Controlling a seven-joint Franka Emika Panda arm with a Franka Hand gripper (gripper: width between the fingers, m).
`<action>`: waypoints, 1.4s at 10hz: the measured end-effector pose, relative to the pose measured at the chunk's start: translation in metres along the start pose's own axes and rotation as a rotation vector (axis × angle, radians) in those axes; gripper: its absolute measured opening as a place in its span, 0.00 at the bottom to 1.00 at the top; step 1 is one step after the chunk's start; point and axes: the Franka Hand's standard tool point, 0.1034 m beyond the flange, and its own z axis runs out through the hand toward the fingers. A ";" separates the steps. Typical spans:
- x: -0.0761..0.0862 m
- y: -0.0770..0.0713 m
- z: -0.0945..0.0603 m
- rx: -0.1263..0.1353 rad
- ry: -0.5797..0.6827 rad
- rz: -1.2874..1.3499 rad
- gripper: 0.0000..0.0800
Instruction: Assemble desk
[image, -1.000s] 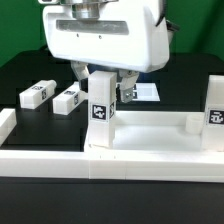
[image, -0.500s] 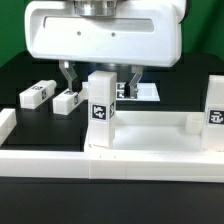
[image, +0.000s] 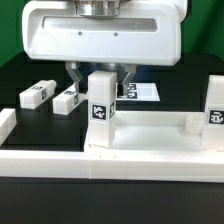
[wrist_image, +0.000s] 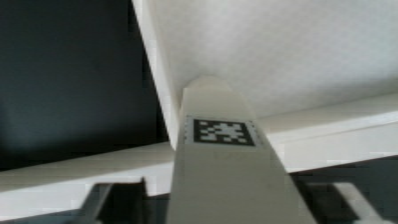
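Two legs stand upright on the tabletop (image: 150, 128): one leg block (image: 101, 105) between the jaws, a second leg block (image: 214, 108) well apart from them. Two loose legs (image: 35, 94) (image: 68, 100) lie on the counter (image: 20, 62), off to the jaws' side. The jaws straddle the block, half spread; I cannot tell whether they are gripping it. I judge the task about half done.

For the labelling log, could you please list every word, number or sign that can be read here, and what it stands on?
No words, letters or numbers can be read anywhere.
Centre leg block: square black-white tag, pattern only.
Right leg block: same kind of tag.
Two lying leg blocks: tags too small to read.
Marker board: tags blurred.
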 end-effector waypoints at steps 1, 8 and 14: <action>0.000 0.000 0.000 0.000 0.000 0.004 0.36; 0.000 0.004 0.001 0.047 0.000 0.419 0.36; -0.001 0.004 0.001 0.072 -0.022 0.860 0.36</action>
